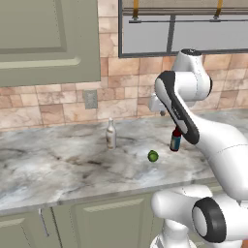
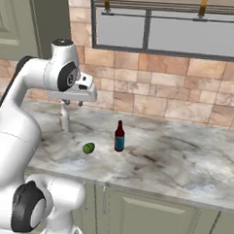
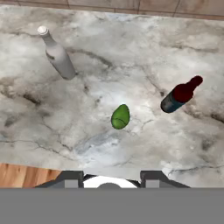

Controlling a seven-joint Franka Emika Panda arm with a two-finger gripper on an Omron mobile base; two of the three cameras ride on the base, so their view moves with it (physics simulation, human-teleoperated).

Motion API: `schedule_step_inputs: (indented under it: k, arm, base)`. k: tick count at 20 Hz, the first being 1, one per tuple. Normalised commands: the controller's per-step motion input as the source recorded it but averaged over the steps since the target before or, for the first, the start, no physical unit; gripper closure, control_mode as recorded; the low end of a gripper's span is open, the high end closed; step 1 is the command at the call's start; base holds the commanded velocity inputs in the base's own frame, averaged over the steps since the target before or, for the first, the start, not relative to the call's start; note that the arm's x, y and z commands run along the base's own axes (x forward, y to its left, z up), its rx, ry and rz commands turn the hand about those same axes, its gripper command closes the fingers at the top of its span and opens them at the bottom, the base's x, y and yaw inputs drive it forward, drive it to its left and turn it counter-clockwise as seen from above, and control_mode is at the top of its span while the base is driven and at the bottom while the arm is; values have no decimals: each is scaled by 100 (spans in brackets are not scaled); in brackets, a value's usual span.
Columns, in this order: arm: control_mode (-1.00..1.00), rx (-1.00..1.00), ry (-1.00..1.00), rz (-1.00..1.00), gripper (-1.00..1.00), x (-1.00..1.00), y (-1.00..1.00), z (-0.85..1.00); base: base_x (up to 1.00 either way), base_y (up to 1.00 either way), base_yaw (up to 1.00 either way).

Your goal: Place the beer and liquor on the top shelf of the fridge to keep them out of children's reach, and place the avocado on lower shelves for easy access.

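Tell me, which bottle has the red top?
The dark bottle with the blue band, standing right of the avocado in the hand view. The other bottle is pale grey all over.

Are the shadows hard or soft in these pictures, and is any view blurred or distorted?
Left base view: even light, faint soft shadow under the avocado. Right base view: slightly soft overall, no glare on the counter. Hand view: sharpest, bottles lean outward from the steep angle, pale sheen on the marble.

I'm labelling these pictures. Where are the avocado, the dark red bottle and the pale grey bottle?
avocado (image 3: 120,117), hand view, middle of the green fruit.
dark red bottle (image 2: 119,138), right base view, its body.
pale grey bottle (image 1: 111,135), left base view, its body.
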Motion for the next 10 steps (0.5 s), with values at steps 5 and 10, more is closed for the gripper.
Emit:
schedule_step_inputs:
  k: [5, 10]
  arm:
    - [-100, 1, -9, 1, -100, -4, -10, -21]
    - [-100, 6, -22, 18, -100, -21, -33, -23]
  base:
    - [0, 0, 0]
    - [0, 0, 0]
